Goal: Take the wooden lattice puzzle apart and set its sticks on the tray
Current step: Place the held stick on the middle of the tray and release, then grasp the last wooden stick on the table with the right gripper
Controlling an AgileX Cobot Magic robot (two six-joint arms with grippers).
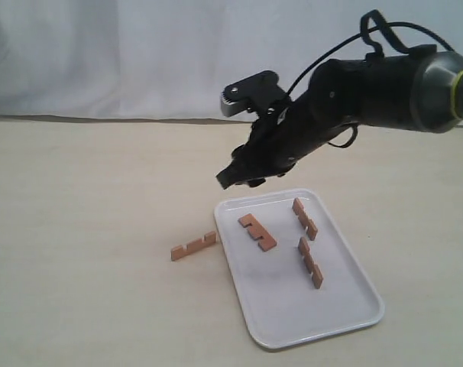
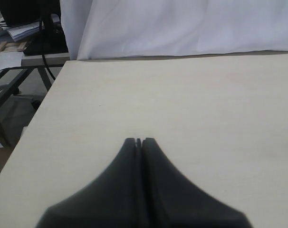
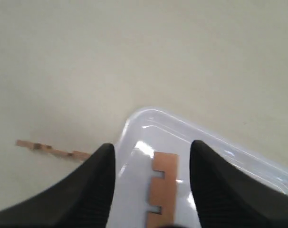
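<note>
The lattice puzzle is apart into four loose sticks. Three sticks lie on the white tray (image 1: 293, 321): one near its far left (image 1: 257, 232), one at its far edge (image 1: 305, 218), one in the middle (image 1: 310, 262). The fourth stick (image 1: 193, 246) lies on the table just left of the tray. My right gripper (image 1: 233, 178) hovers open above the tray's far left corner, nothing between its fingers. In the right wrist view the tray (image 3: 206, 137) and one stick (image 3: 162, 187) show between the open fingers (image 3: 99, 180), the table stick (image 3: 51, 149) beside them. My left gripper (image 2: 140, 140) is shut, empty, over bare table.
The table (image 1: 86, 229) is pale wood with a white cloth backdrop (image 1: 140, 53) behind it. The left wrist view shows the table's edge and a cluttered desk (image 2: 20, 42) beyond it.
</note>
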